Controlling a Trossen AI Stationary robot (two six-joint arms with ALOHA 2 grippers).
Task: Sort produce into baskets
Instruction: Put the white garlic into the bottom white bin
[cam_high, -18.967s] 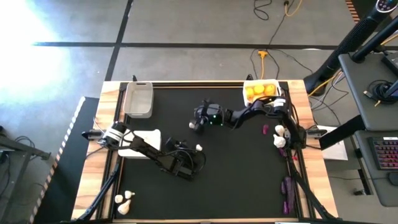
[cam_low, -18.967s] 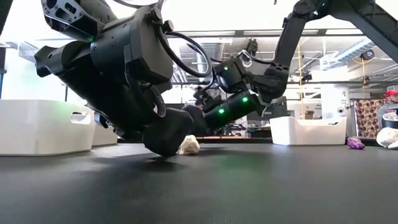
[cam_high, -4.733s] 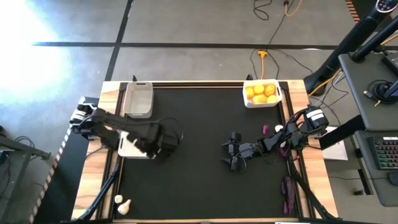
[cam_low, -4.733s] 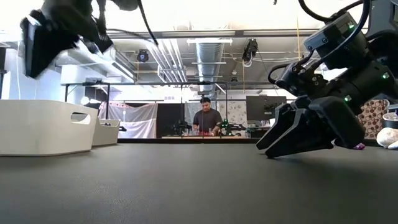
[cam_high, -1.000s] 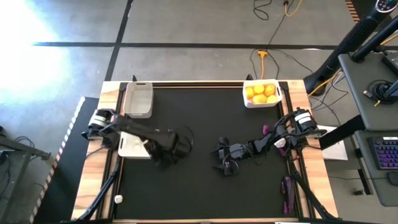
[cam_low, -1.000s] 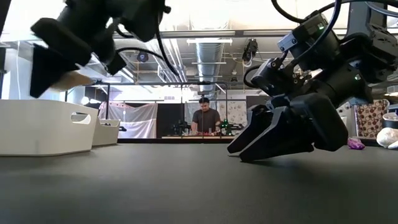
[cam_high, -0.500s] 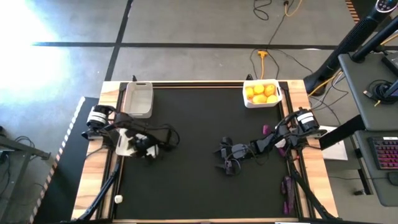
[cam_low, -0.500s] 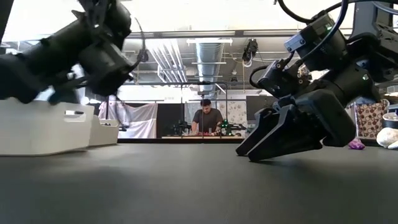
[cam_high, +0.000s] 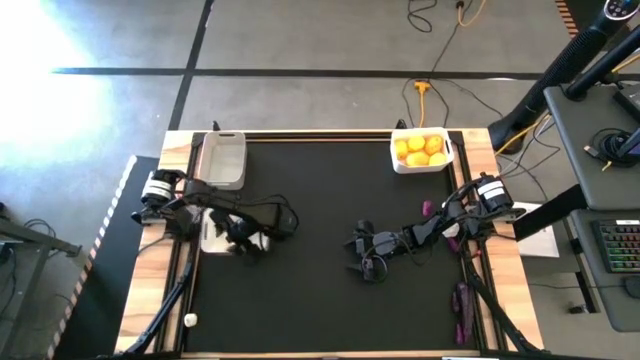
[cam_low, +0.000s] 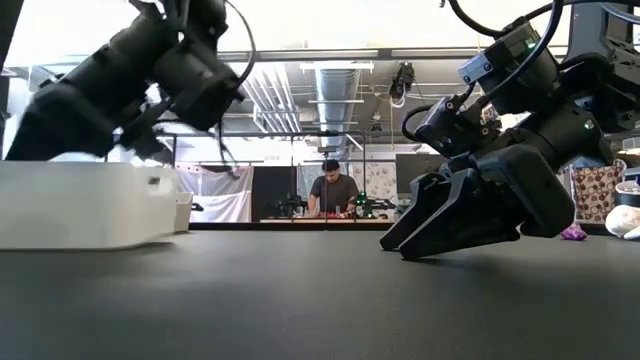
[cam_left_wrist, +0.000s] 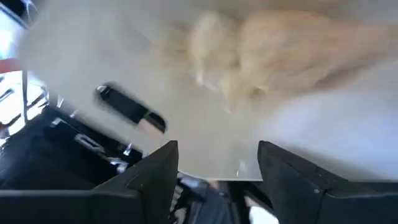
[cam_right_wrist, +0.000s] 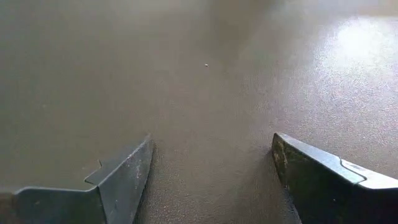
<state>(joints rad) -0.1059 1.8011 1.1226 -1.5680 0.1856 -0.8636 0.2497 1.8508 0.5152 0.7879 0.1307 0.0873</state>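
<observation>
A grey concrete floor (cam_high: 300, 50) crossed by dark lines was seen around the table. Exposed ceiling ducts (cam_low: 338, 85) and a person (cam_low: 327, 190) at a distant bench were visible.

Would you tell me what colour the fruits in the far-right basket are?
The fruits are yellow and orange, seen best in the high view, in the white basket.

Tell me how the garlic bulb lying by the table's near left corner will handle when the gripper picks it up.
The garlic bulb looks small and rounded, so it will probably roll if nudged rather than stay put. It seems light for its size. Its whitish skin may be papery and slip a little, so a centred, gentle squeeze seems safest.
</observation>
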